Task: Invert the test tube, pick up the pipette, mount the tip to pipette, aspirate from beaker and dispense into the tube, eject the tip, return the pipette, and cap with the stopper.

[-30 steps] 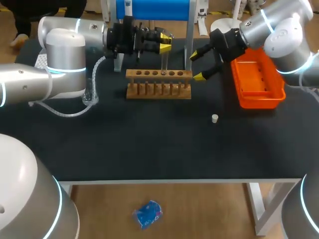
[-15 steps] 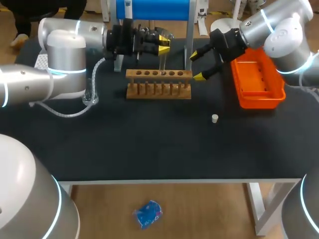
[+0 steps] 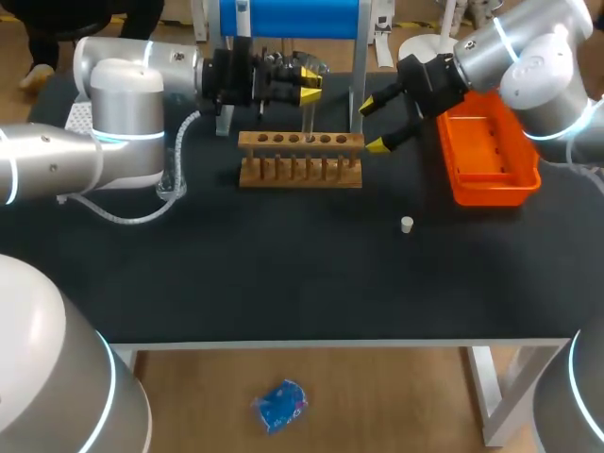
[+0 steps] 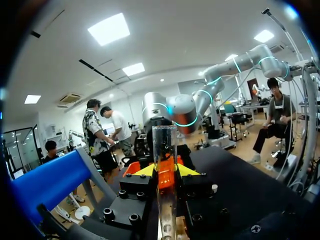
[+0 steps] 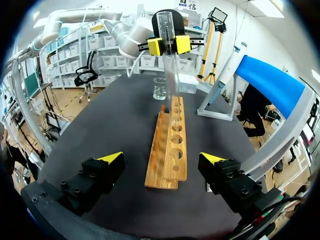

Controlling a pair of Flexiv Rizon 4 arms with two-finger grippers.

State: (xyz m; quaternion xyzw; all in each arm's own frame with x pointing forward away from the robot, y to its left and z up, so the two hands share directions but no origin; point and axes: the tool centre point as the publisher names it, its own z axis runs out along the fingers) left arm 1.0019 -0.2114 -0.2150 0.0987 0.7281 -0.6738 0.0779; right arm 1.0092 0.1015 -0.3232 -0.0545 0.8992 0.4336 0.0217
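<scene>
So the left claw (image 3: 304, 83) is clamped on the glass test tube (image 3: 308, 111) and holds it upright over the wooden rack (image 3: 300, 172), with the bottom end right at one of the holes in the top bar. The left wrist view shows both yellow tips pinching it. The right claw (image 3: 375, 123) hangs just beside the rack's end, fingers spread wide, nothing in them. The little white stopper (image 3: 407, 225) sits alone on the table (image 3: 283, 274), and the orange tray (image 3: 491, 179) is off to the right.
</scene>
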